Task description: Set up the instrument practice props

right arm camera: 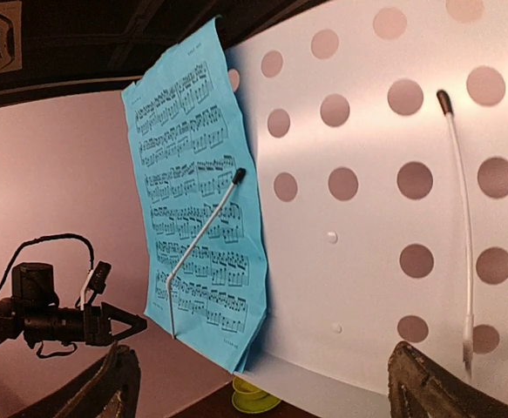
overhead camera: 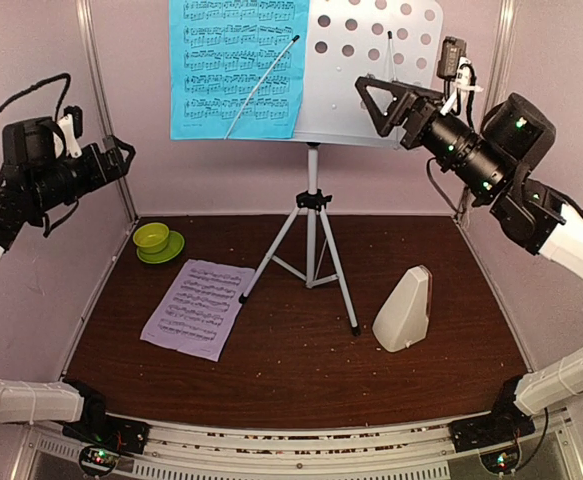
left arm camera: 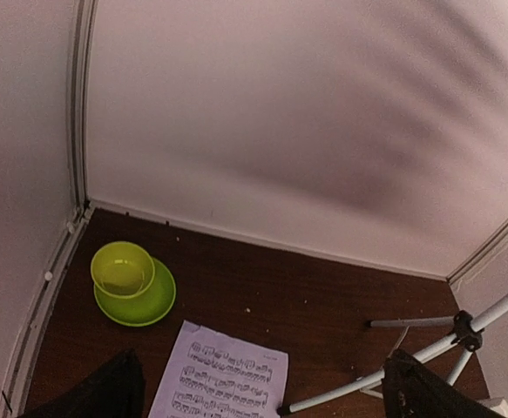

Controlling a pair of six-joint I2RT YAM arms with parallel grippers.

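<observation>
The white perforated music stand (overhead camera: 371, 70) stands on its silver tripod (overhead camera: 311, 250) at the back of the table. A cyan page (overhead camera: 236, 65) leans on its left half under a wire page holder (overhead camera: 261, 85); the right half is bare. A lilac page (overhead camera: 196, 308) lies flat on the table, left of the tripod. The cream pyramid metronome (overhead camera: 404, 310) stands upright at the right. My right gripper (overhead camera: 369, 107) hangs open just in front of the stand's right half (right arm camera: 367, 218), holding nothing. My left gripper (overhead camera: 126, 157) is open and raised at the far left, above the lilac page (left arm camera: 223, 379).
A lime-green bowl on a saucer (overhead camera: 157, 241) sits at the back left corner of the table. Pink walls close in the back and both sides. A tripod leg (left arm camera: 410, 357) ends right beside the lilac page's corner.
</observation>
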